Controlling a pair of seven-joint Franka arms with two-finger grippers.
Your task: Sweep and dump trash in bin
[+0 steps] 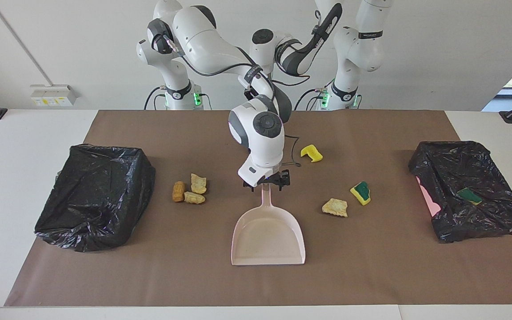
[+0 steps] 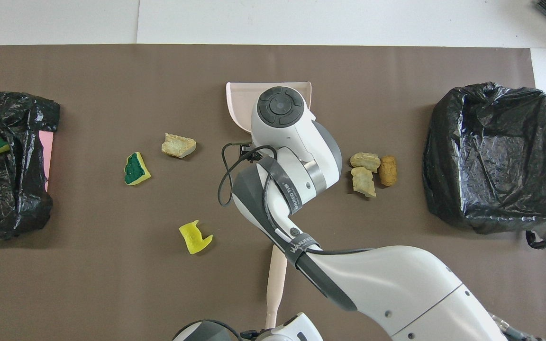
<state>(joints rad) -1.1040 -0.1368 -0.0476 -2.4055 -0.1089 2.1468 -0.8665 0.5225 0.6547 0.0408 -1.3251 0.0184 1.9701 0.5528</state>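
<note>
Reaching right arm [image 1: 266,184] over dustpan handle [image 1: 266,198]

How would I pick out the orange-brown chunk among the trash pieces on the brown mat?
Start at the black-lined bin at the right arm's end of the table. Between it and the pink dustpan lies a cluster of three spongy pieces. The orange-brown chunk is the one closest to that bin, darker and rounder than its two pale tan neighbours.

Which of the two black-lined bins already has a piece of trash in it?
The bin at the left arm's end of the table: a green-faced sponge lies in it. The other bin shows only black liner.
</note>
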